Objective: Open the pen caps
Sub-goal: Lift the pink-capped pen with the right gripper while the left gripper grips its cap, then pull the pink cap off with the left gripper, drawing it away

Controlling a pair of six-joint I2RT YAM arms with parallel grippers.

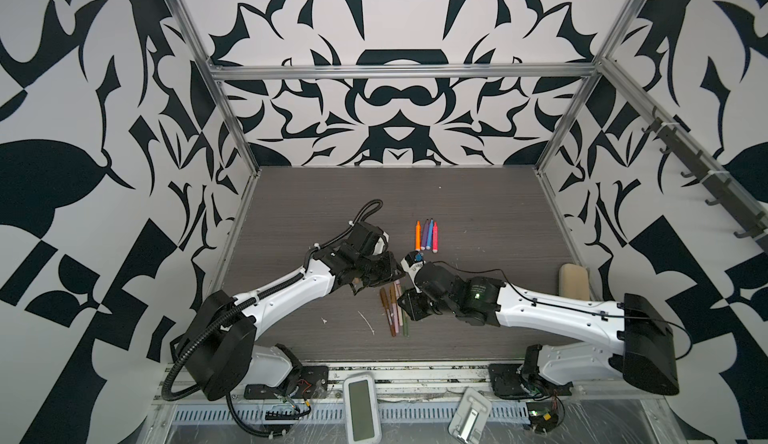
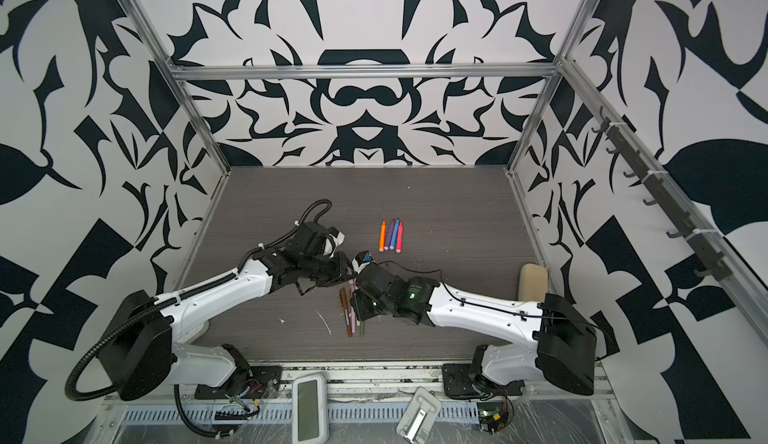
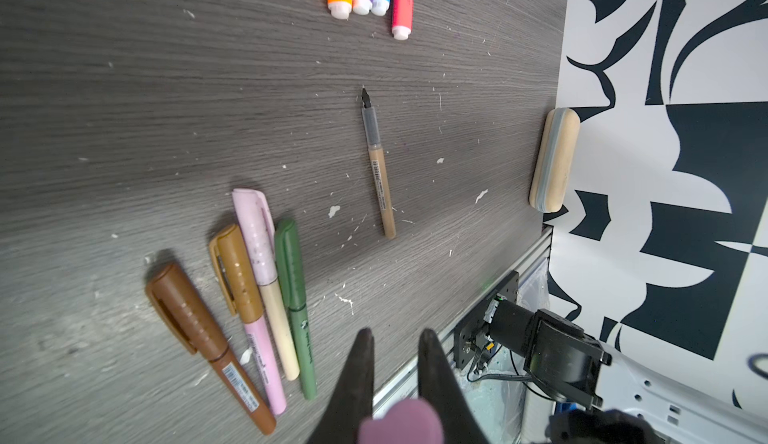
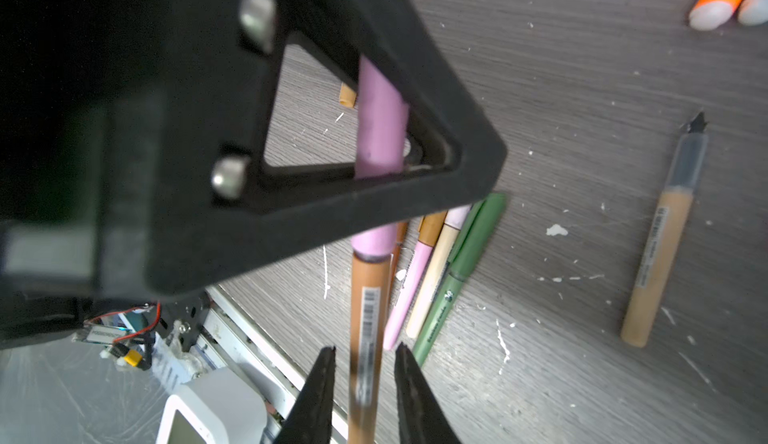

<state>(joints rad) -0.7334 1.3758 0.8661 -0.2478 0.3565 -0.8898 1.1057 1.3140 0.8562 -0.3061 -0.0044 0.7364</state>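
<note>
My left gripper (image 3: 396, 333) is shut on the mauve pen cap (image 3: 401, 421) of a pen held above the table. In the right wrist view that cap (image 4: 382, 130) passes between the left gripper's black fingers (image 4: 415, 196). The pen's orange-brown barrel (image 4: 365, 296) runs down between the tips of my right gripper (image 4: 365, 348), which stands open with a gap on each side. Four capped pens lie side by side: brown (image 3: 183, 309), gold-capped (image 3: 237, 275), pale pink-capped (image 3: 253, 234) and green (image 3: 291, 267). A tan pen (image 3: 380, 180) lies uncapped, its black tip bare.
Four bright markers (image 1: 426, 236) lie in a row farther back. A beige pouch (image 1: 574, 279) rests against the right wall. A white device (image 1: 361, 404) sits on the front rail. White flecks dot the dark wood table (image 1: 478, 213).
</note>
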